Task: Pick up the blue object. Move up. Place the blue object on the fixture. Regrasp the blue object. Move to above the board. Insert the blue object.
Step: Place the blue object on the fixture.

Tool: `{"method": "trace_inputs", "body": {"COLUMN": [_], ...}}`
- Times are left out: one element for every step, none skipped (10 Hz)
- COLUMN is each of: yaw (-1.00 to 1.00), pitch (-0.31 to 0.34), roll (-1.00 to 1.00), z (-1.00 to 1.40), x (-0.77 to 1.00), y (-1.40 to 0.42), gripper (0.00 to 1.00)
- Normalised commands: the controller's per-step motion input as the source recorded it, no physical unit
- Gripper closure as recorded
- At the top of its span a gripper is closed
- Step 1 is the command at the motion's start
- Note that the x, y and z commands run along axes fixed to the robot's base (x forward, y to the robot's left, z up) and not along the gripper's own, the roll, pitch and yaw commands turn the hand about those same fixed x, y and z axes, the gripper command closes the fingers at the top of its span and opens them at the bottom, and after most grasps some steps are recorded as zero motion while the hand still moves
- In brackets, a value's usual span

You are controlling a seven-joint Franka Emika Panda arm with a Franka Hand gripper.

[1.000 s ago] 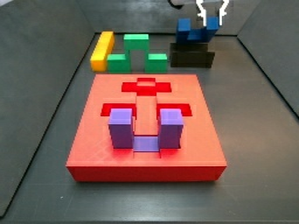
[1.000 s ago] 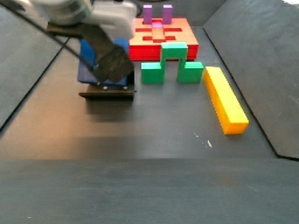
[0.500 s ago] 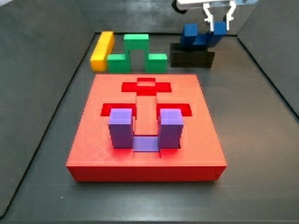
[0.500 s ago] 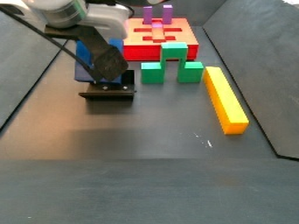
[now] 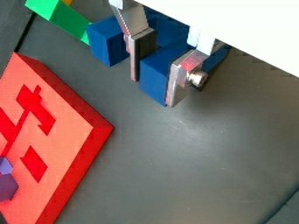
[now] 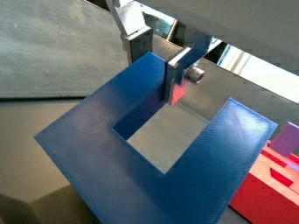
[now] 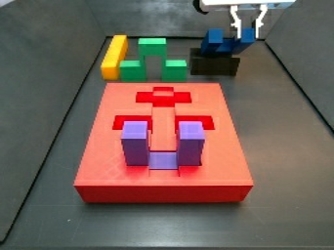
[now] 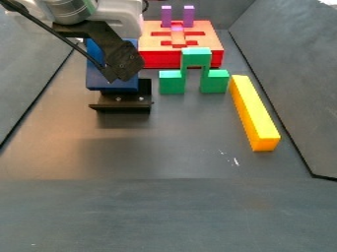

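Observation:
The blue object (image 7: pixel 220 41) is held tilted over the black fixture (image 7: pixel 216 65) at the far right; both also show in a side view, blue object (image 8: pixel 97 75) over fixture (image 8: pixel 121 102). My gripper (image 7: pixel 245 29) is low over it, its fingers closed on one prong. In both wrist views the silver fingers flank that prong: gripper (image 5: pixel 158 87) on the blue object (image 5: pixel 107 44), and gripper (image 6: pixel 158 74) on the blue object (image 6: pixel 105 149). The red board (image 7: pixel 163 181) lies in the middle, away from the gripper.
A lavender-purple U-shaped block (image 7: pixel 163 145) sits in the board's near recess. A green arch block (image 7: pixel 154 59) and a yellow bar (image 7: pixel 115 56) lie left of the fixture, also seen as green block (image 8: pixel 195 77) and yellow bar (image 8: pixel 253 110). Dark walls surround the floor.
My gripper has moved slightly sideways, still holding the blue object's prong. The blue object has moved with it; the fixture and other blocks have not moved.

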Motion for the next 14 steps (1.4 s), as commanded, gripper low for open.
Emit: {"method": "trace_inputs", "body": {"yaw": [0.0, 0.0, 0.0, 0.0, 0.0, 0.0, 0.0, 0.0, 0.0, 0.01, 0.06, 0.04, 0.0, 0.0], "pitch": [-0.146, -0.189, -0.034, 0.0, 0.166, 0.294, 0.329, 0.374, 0.314, 0.086, 0.0, -0.034, -0.229, -0.251], "roll": [-0.33, -0.38, -0.25, -0.05, 0.1, 0.24, 0.35, 0.43, 0.36, 0.08, 0.0, -0.09, -0.28, -0.33], "z": [-0.19, -0.17, -0.01, 0.0, 0.0, 0.0, -0.01, -0.01, -0.01, -0.03, -0.11, -0.18, -0.26, -0.14], "x": [0.0, 0.0, 0.0, -0.06, -0.04, 0.0, 0.0, 0.0, 0.0, 0.01, 0.1, 0.11, 0.1, 0.06], "y": [0.13, 0.15, 0.16, 0.14, 0.07, 0.0, 0.0, 0.0, 0.0, 0.0, 0.0, 0.0, 0.04, 0.04], "gripper": [1.0, 1.0, 1.0, 1.0, 1.0, 1.0, 1.0, 1.0, 1.0, 1.0, 1.0, 1.0, 1.0, 1.0]}}
